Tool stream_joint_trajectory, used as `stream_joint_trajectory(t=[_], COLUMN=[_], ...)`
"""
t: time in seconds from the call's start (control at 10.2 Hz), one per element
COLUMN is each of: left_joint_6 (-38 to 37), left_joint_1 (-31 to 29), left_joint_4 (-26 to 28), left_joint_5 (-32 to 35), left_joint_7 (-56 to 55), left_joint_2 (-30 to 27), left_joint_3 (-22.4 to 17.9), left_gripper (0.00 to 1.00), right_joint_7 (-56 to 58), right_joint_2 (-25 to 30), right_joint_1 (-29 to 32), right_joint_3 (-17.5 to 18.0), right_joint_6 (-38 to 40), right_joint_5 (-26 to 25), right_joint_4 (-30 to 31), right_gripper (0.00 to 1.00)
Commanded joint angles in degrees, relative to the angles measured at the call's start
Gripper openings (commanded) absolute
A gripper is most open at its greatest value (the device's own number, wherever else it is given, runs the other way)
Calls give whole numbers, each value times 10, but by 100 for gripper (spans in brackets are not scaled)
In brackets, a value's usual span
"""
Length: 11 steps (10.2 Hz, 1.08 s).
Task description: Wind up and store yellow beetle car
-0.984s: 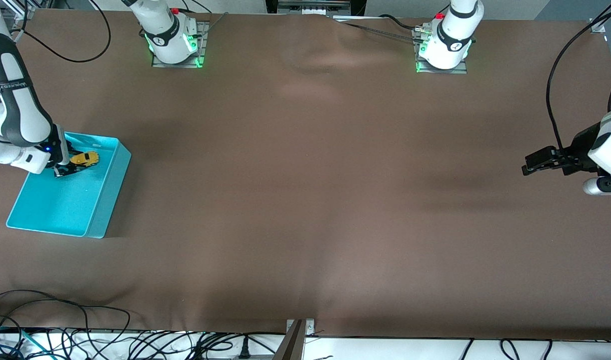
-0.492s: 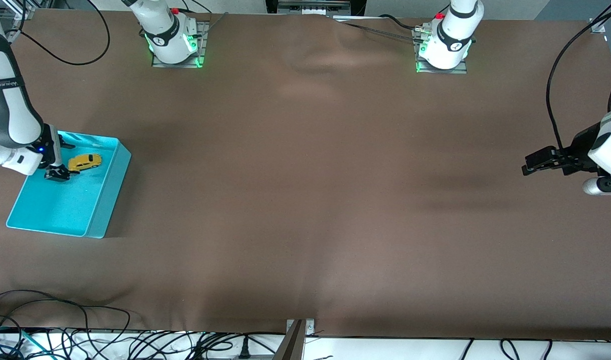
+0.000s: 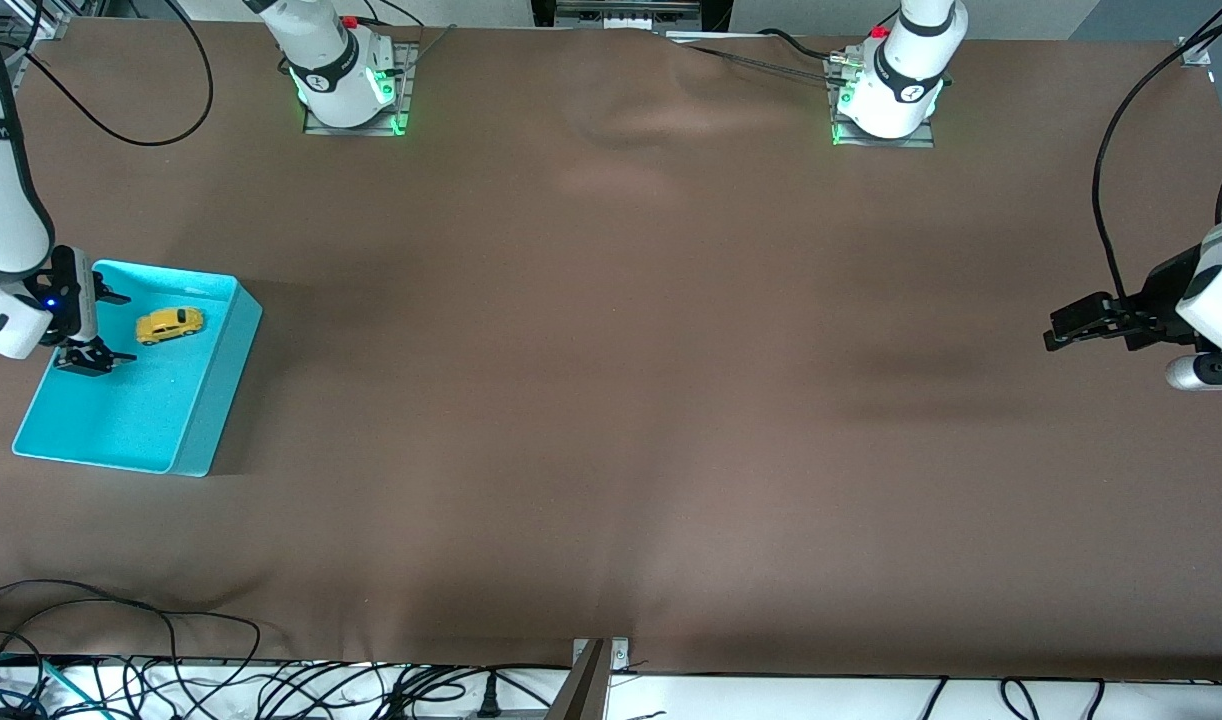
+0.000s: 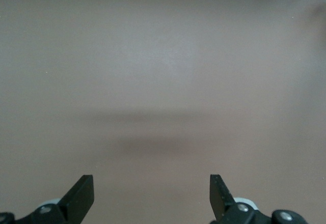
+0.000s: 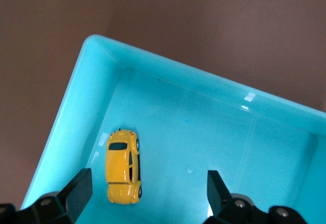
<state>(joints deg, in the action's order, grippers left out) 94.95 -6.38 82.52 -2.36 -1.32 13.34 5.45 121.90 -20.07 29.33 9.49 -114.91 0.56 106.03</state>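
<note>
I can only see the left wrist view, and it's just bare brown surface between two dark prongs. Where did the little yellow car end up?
Observer: The yellow beetle car sits on its wheels inside a turquoise bin at the right arm's end of the table.
Operator: Is anything holding it?
Observer: No. The right gripper is over the bin beside the car, fingers open and apart from it.
Operator: And those prongs I see?
Observer: They belong to the left gripper, open and empty, waiting over bare cloth at the left arm's end.
</note>
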Motion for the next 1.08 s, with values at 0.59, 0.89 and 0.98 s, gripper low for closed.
stream_joint_trajectory(t=[0.59, 0.89, 0.98], left_joint_6=[2, 2, 2], left_joint_1=[-3, -3, -3], left_joint_4=[0, 0, 0], left_joint_5=[-16, -16, -15], left_joint_7=[15, 15, 14], left_joint_2=[-5, -5, -5], left_joint_3=[-1, -1, -1], left_gripper=[100, 100, 100], right_joint_7=[-351, -514, -596], right_joint_2=[179, 198, 208], right_joint_1=[-23, -61, -73], right_joint_3=[68, 67, 67], right_joint_6=[70, 97, 98], right_joint_5=[12, 36, 35], right_joint_4=[23, 7, 3], right_gripper=[100, 100, 100])
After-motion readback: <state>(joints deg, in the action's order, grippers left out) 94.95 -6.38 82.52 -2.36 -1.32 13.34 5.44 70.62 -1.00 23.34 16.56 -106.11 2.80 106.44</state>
